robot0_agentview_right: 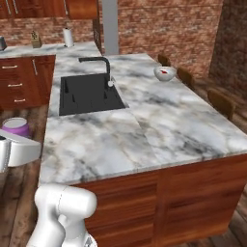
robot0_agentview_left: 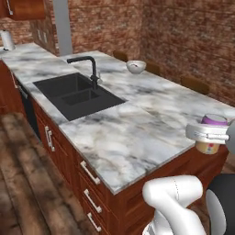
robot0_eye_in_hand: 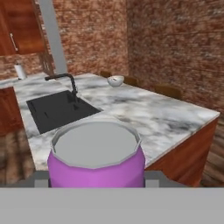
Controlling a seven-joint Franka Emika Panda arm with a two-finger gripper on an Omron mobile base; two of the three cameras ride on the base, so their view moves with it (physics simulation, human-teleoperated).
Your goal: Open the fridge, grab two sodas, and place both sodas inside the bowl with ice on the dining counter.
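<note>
Carrying the purple can (robot0_agentview_left: 214, 121) in our gripper (robot0_agentview_left: 209, 134), we stand at the near end of the dining counter (robot0_agentview_left: 137, 119), with the can clamped between the jaws, upright, and held off the counter's corner rather than over it. In the left base view the can sits at about three o'clock; in the right base view its purple top (robot0_agentview_right: 16, 127) shows at nine o'clock, above the wood floor (robot0_agentview_right: 19, 178). From the hand camera the can's grey lid (robot0_eye_in_hand: 95, 144) sits right in front of us, and the bowl (robot0_eye_in_hand: 116, 80) lies far off at twelve o'clock, near the counter's far edge beside the stools (robot0_agentview_right: 219, 102). Something red shows inside the bowl (robot0_agentview_right: 165, 73) in the right base view, likely the other can, though it is too small to be sure. Our worry is the long reach: the bowl is well apart from us, the black sink (robot0_agentview_left: 75, 94) and tap (robot0_agentview_left: 92, 69) lie to one side of the path, and a low sweep could clip the counter edge. Dropping the can onto the red thing could tip the bowl or bounce the can out.
</note>
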